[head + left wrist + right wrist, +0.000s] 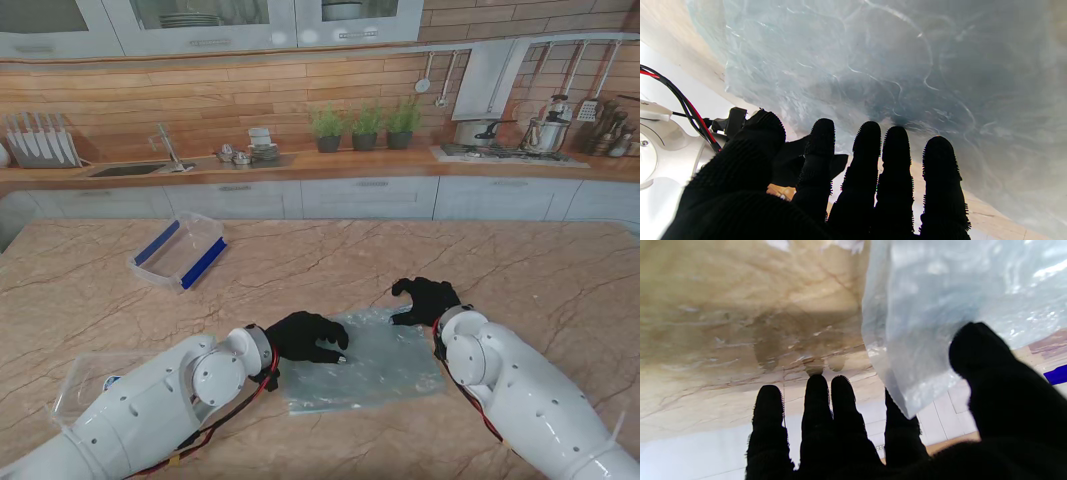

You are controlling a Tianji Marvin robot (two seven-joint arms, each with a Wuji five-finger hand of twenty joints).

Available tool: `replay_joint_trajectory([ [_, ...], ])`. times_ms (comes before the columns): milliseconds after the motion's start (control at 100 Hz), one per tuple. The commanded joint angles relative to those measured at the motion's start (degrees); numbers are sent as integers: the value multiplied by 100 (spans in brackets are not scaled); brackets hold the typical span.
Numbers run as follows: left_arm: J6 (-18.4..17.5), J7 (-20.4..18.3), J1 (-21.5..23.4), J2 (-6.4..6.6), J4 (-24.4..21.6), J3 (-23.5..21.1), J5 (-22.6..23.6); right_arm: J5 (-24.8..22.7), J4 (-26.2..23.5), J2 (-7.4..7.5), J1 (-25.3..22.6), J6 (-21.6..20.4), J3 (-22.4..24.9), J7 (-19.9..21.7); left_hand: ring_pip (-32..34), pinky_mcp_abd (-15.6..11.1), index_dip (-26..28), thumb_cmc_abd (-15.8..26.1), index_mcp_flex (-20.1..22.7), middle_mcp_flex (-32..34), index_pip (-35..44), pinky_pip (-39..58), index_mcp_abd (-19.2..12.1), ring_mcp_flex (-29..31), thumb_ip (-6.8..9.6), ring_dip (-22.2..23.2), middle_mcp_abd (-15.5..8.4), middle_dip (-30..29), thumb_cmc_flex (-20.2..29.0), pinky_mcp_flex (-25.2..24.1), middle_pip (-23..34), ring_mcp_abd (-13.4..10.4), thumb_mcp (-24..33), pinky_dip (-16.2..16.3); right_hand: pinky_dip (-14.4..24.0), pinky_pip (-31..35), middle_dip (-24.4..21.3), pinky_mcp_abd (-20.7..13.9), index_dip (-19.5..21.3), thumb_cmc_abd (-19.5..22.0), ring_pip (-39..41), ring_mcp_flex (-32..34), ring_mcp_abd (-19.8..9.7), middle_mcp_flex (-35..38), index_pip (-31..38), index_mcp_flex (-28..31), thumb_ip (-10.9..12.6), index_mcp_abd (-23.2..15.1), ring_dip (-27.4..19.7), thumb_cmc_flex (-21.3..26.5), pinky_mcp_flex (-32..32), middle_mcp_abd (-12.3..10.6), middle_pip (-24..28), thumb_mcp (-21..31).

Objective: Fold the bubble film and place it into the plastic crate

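Bubble film, a clear bluish rectangular sheet (362,362), is lying flat on the tan marble table (330,260), close to my edge and between both arms. The left hand in its black glove (306,337) is over the film's left side, fingers (870,140) spread and hovering just above it, not gripping anything. The right hand, also black-gloved (427,299), is at the far right corner; the wrist view shows that corner of the film (907,406) lifted between thumb and index finger, though they are still open and not pinching it. The clear plastic crate with blue handles (180,251) is well off to the far left, with lots of bare marble in between.
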Motion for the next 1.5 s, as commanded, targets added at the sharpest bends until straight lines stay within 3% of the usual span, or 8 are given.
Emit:
replay_joint_trajectory([
  [0,69,-85,84,25,100,39,-1,-53,32,6,-18,51,-70,247,-167,38,-14,210,143,-67,-195,-42,16,96,174,-158,57,-53,125,-64,-78,514,-130,-68,162,-212,-61,40,35,-321,195,153,117,-144,249,433,210,-57,24,277,-61,99,79,344],
  [90,104,-112,85,26,92,38,-23,-143,-21,70,24,96,-161,557,-163,38,-9,232,142,-80,-207,-38,17,95,179,-156,56,-57,129,-64,-85,517,-157,-65,124,-279,-82,77,364,-654,127,135,124,34,874,1234,134,-269,-60,535,-58,85,75,710],
  [130,116,-124,83,26,91,41,-38,-177,-47,97,42,101,-198,682,-163,35,-12,258,124,-103,-221,-35,22,91,182,-156,52,-61,124,-67,-94,515,-170,-63,82,-311,-27,91,163,-776,105,170,141,290,1774,1402,-225,-675,-97,922,-65,69,104,559],
  [220,129,-146,77,23,95,49,-72,-170,-58,108,65,86,-248,749,-160,41,-41,362,5,-176,-307,-33,40,82,203,-154,29,-72,94,-73,-120,515,-205,-61,50,-316,32,132,407,-662,133,282,148,819,2723,1854,-252,-1350,-105,1374,-27,37,183,479],
  [600,404,-177,216,-46,58,-119,-475,830,-614,-59,-401,-58,502,612,-215,-17,-578,577,-1025,-646,-1322,-89,308,-109,363,-160,60,-169,64,-219,-260,524,-438,-64,-62,-307,58,269,1009,-381,105,1022,315,1958,2773,1639,-197,-1389,-149,1562,208,113,70,648],
  [890,754,-222,350,-127,-4,-299,-957,2266,-1297,-127,-788,31,1075,1099,-230,-14,-774,740,-996,-815,-1414,-162,507,-247,382,-174,198,-240,72,-339,-291,562,-587,-100,-166,35,7,288,1458,-193,198,2197,737,2570,2784,1420,-223,-1421,-242,1648,1122,321,56,800],
  [1220,1193,-376,572,-280,-60,-639,-2100,3454,-1776,-224,-962,653,1209,1322,-416,13,-998,930,-664,-1159,-1541,-473,865,-563,400,-354,317,-509,202,-675,-496,587,-1678,-324,-137,3643,214,349,1848,34,2372,3656,966,2853,2739,1135,-280,-1228,476,1768,2690,616,1020,801],
  [1490,1281,-695,710,-313,-163,-871,-2934,3818,-2181,-351,-1055,1227,1125,1005,-672,28,-1056,864,-375,-1243,-1719,-907,878,-735,402,-450,345,-608,-26,-943,-672,567,-2093,-460,-100,6175,442,-682,1681,136,3797,3262,1093,2419,2789,1023,-271,-1064,1228,1832,3938,781,1638,756],
])
